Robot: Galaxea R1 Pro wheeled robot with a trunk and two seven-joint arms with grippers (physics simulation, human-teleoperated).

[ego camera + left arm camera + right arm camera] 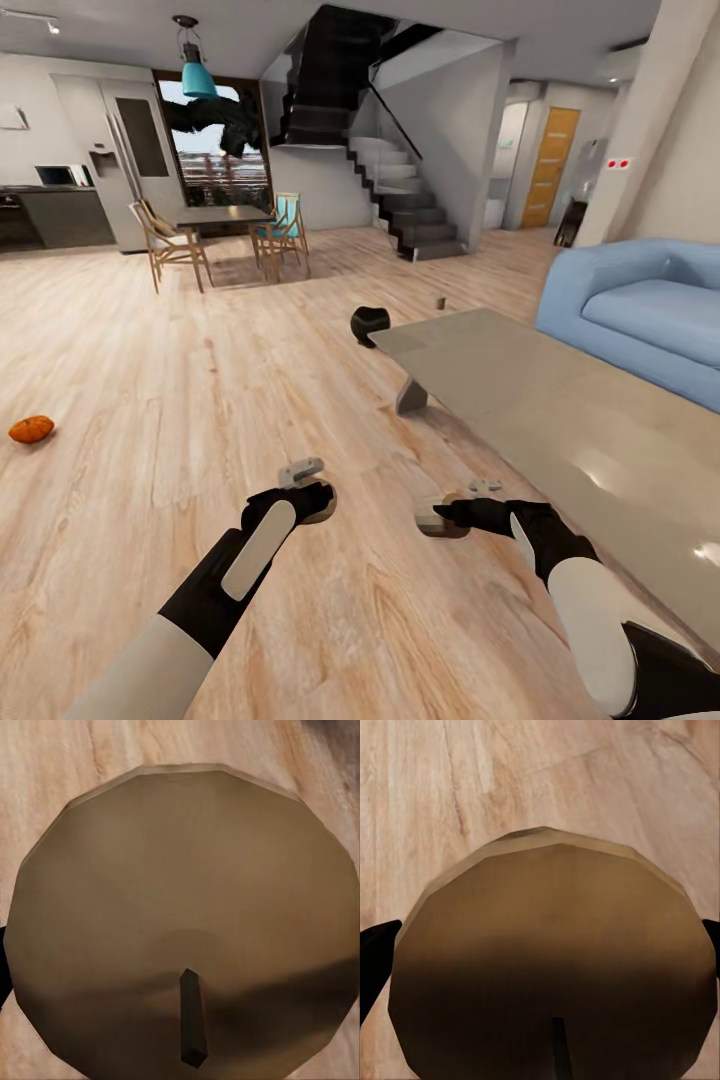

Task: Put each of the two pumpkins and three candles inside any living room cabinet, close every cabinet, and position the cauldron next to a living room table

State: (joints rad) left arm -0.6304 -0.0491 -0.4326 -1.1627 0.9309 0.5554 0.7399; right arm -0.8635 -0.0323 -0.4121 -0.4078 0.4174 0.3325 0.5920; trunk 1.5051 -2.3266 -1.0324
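Candle tops nearly fill both wrist views: one candle sits in the left gripper, another candle in the right gripper, each apparently clamped between dark fingers above the wood floor. A pumpkin lies on the floor far left. The black cauldron touches the low table's far corner, near a small distant object, possibly the third candle.
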